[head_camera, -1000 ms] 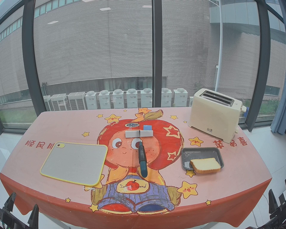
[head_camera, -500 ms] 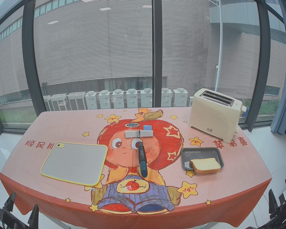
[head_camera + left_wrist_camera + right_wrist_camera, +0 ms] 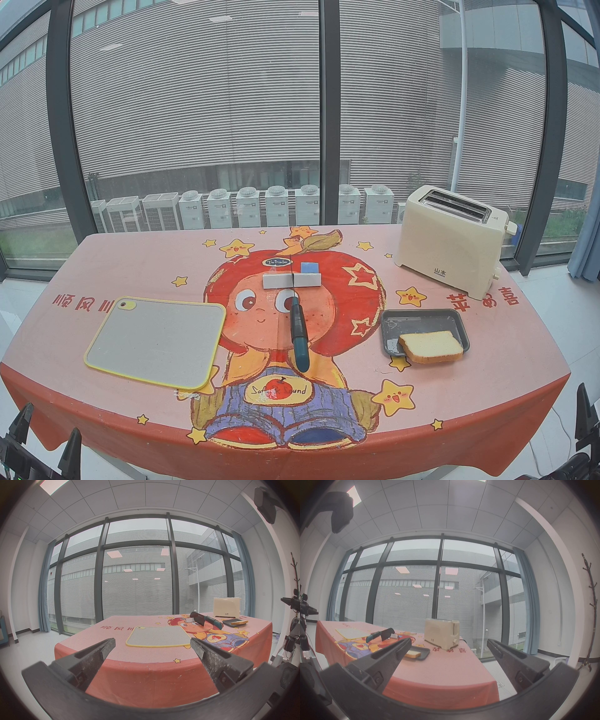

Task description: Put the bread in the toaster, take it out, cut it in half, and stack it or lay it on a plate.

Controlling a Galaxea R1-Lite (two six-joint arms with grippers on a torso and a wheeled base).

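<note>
— Where's the bread?
— The bread (image 3: 431, 347) lies flat on the dark tray (image 3: 419, 320), overhanging its near edge. The toaster (image 3: 453, 240) stands just behind.
— So nothing's done?
— By my read, no. Toasting, cutting and plating are all left. The knife (image 3: 299, 331) lies mid-desk (image 3: 125, 269), with the cutting board (image 3: 156, 340) to its left. My left gripper (image 3: 152, 642) and right gripper (image 3: 449, 642) hang spread wide, holding nothing, off the desk's near edge.
</note>
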